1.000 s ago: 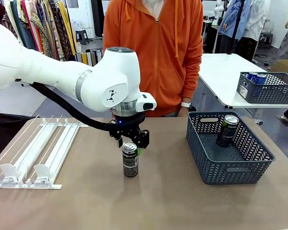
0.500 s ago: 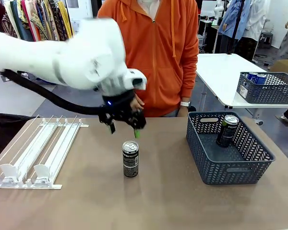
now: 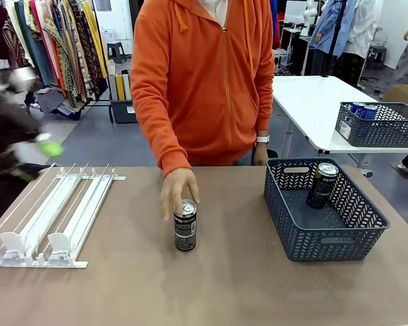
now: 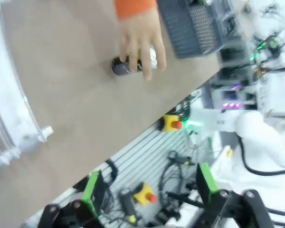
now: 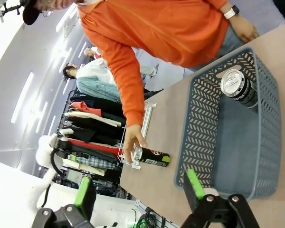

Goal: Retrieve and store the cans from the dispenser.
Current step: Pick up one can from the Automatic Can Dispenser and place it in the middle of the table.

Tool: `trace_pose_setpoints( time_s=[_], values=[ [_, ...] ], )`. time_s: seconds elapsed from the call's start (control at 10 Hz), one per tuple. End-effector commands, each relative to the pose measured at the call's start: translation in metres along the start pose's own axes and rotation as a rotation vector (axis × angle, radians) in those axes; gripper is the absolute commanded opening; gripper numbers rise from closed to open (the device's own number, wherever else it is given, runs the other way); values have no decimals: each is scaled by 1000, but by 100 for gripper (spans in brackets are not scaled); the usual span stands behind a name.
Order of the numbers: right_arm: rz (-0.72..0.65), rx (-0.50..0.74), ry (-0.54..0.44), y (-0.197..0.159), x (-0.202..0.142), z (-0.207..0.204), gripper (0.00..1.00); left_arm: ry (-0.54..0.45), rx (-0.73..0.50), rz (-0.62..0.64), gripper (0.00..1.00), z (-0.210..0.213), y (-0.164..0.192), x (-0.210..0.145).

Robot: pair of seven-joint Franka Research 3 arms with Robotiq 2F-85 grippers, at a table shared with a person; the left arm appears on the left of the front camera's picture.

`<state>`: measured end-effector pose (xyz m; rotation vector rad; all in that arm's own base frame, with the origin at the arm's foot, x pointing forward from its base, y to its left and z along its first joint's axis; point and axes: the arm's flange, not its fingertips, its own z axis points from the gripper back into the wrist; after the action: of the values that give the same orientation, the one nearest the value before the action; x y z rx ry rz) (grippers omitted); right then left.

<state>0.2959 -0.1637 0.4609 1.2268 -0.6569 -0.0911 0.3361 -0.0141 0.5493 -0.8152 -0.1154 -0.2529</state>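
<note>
A dark can (image 3: pixel 185 225) stands upright on the brown table (image 3: pixel 224 292) at about the centre of the front view, silver top up, with the person's hand (image 3: pixel 177 192) resting on it from the 12 o'clock side, fingers draped over its rim. The left wrist view shows the same can (image 4: pixel 128 65) lying across the frame under that hand (image 4: pixel 142 42), fingers curled around its body. The dispenser (image 3: pixel 51 214) sits at 9 o'clock from the can, well apart, its wire lanes bare and its white plastic stops at the near end. The dark grey basket (image 3: pixel 323 210) sits at 3 o'clock from the can, apart from it, and holds a second dark can (image 3: pixel 322 184) leaning against the far wall; in the right wrist view this can (image 5: pixel 238 88) lies in the basket's (image 5: pixel 204 118) upper corner. A second grey basket (image 3: pixel 379 124) with blue cans (image 3: pixel 362 109) stands on a white table at 2 o'clock in the background. The left gripper (image 4: pixel 149 187) is high off the table by its far-left corner, jaws spread wide with nothing between them; in the front view it appears as a blurred dark shape with a green pad (image 3: pixel 49 147) at 9 o'clock. The right gripper (image 5: pixel 138 187) hangs near the basket, jaws wide open and empty
</note>
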Motion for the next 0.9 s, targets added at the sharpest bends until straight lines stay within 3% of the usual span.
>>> trace_pose_setpoints(
  time_s=[0.0, 0.2, 0.3, 0.4, 0.8],
  values=[
    [13, 22, -26, 2, 3, -3, 100, -128, -217, 54, 100, 7, 67, -33],
    [13, 22, -26, 2, 3, -3, 100, -168, -330, 126, 100, 9, 109, -52],
    [13, 22, -26, 2, 3, -3, 100, -134, -256, 191, 100, 10, 110, -54],
    [13, 22, -26, 2, 3, -3, 100, -169, -273, 119, 100, 19, 107, -66],
    [13, 22, -26, 2, 3, -3, 100, -169, -273, 119, 100, 19, 107, -66]
  ],
)
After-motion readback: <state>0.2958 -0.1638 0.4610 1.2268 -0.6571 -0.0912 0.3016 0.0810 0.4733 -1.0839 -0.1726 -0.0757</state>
